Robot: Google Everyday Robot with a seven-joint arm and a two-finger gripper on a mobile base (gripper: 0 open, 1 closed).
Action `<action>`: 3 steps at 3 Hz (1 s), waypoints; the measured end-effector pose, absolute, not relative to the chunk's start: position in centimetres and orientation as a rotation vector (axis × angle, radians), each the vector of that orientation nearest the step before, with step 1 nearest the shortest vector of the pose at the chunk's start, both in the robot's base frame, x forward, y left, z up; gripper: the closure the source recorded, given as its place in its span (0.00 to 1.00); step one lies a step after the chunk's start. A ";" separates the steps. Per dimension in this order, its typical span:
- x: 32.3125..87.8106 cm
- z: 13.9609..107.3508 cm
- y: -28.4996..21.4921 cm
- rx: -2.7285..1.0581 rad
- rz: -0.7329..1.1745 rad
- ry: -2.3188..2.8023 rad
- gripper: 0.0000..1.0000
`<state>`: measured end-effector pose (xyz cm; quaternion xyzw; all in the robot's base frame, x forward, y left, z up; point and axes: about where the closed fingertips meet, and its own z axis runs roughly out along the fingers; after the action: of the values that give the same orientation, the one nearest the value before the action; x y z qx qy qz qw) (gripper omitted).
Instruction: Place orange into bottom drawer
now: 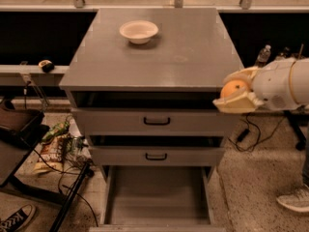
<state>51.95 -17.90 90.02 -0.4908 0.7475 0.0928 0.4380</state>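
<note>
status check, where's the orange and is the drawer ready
Gripper shut on orange, off the cabinet's right edge. Bottom drawer open, below and left. Nothing seen between; white bowl up on top.

Smooth plastic gripper (227,93) holds the orange (235,87) beside the matt cabinet (193,42)
</note>
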 end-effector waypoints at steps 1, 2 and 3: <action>47.9 82.4 -19.5 -1.132 0.295 1.912 1.00; 46.2 74.6 -22.0 -1.009 0.326 1.952 1.00; 46.2 74.7 -21.9 -1.012 0.327 1.951 1.00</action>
<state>46.22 -21.92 74.69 -0.4082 0.7868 0.1317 0.4438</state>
